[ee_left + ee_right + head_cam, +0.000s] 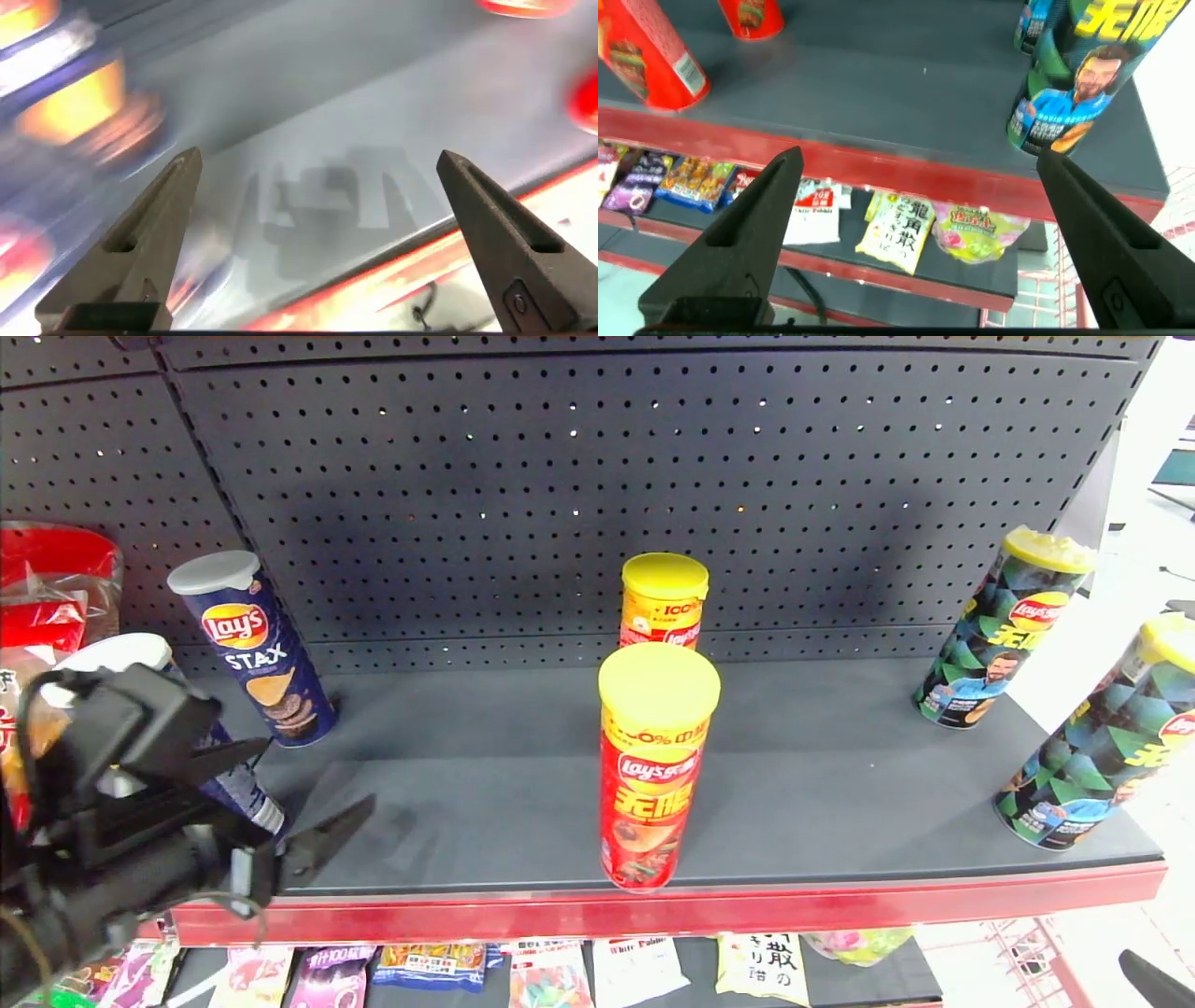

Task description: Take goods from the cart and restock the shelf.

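Now L gripper (pixel 322 770) spread, empty, just beside front blue can (pixel 241 789); R gripper (pixel 920 159) spread too.

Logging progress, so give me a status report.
Left gripper, right gripper open, empty. Red can upright at shelf front. Blue can close beside left gripper.

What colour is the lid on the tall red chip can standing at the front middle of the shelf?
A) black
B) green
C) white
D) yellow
D: the red can near the front edge of the shelf is topped by a yellow lid.
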Motion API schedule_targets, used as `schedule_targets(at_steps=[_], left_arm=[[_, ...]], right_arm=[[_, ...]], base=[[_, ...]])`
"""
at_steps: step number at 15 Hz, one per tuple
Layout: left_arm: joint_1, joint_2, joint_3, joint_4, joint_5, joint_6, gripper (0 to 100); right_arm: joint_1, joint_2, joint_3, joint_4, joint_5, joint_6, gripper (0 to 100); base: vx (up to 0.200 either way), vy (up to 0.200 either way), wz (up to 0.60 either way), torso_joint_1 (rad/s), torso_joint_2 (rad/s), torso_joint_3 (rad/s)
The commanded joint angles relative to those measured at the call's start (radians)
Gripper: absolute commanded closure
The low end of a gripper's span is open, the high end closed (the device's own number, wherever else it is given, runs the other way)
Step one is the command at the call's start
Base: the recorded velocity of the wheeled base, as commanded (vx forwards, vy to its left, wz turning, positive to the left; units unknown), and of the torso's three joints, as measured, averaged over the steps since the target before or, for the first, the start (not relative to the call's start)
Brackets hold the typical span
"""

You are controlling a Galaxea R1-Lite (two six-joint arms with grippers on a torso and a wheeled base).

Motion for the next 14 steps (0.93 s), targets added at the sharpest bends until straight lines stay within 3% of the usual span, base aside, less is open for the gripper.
schedule_targets(at_steps=[1, 2, 4, 6, 7, 8, 9, 12, 14], left_arm=[[0.214, -0.378, -0.001, 0.264, 0.008, -0.087, 0], [0.24, -0.501, -0.01, 0.415, 0.009, -0.108, 0], [0.28, -0.694, 0.01, 0.623, 0.014, -0.114, 0], [0.401, -0.855, 0.068, 0.773, 0.017, -0.128, 0], [0.446, -0.933, 0.116, 0.79, 0.012, -0.133, 0], [0.448, -0.939, 0.119, 0.79, 0.011, -0.133, 0], [0.438, -1.084, 0.19, 0.787, -0.017, -0.148, 0], [0.437, -1.082, 0.328, 0.57, -0.032, -0.214, 0], [0.438, -1.082, 0.351, 0.517, -0.008, -0.228, 0]], right_arm=[[0.0, -0.047, 0.019, 0.0, -0.001, -0.008, 0], [-0.004, -0.07, 0.025, 0.0, -0.009, -0.006, 0], [-0.01, -0.125, 0.048, 0.0, -0.015, -0.005, 0], [-0.009, -0.18, 0.082, 0.0, -0.049, -0.006, 0], [-0.009, -0.203, 0.088, 0.002, -0.064, -0.006, 0], [-0.009, -0.205, 0.088, 0.002, -0.066, -0.006, 0], [-0.01, -0.222, 0.108, 0.002, -0.103, -0.006, 0], [-0.01, -0.306, 0.167, 0.007, -0.112, -0.008, 0], [-0.01, -0.391, 0.16, 0.129, -0.121, -0.006, 0]], base=[[0.0, 0.0, 0.0, 0.0, 0.0, 0.0], [0.0, 0.0, 0.0, 0.0, 0.0, 0.0], [0.0, 0.0, 0.0, 0.0, 0.0, 0.0], [0.0, 0.0, 0.0, 0.0, 0.0, 0.0], [0.0, 0.0, 0.0, 0.0, 0.0, 0.0], [0.0, 0.0, 0.0, 0.0, 0.0, 0.0], [0.0, 0.0, 0.0, 0.0, 0.0, 0.0], [0.0, 0.0, 0.0, 0.0, 0.0, 0.0], [0.0, 0.0, 0.0, 0.0, 0.0, 0.0]])
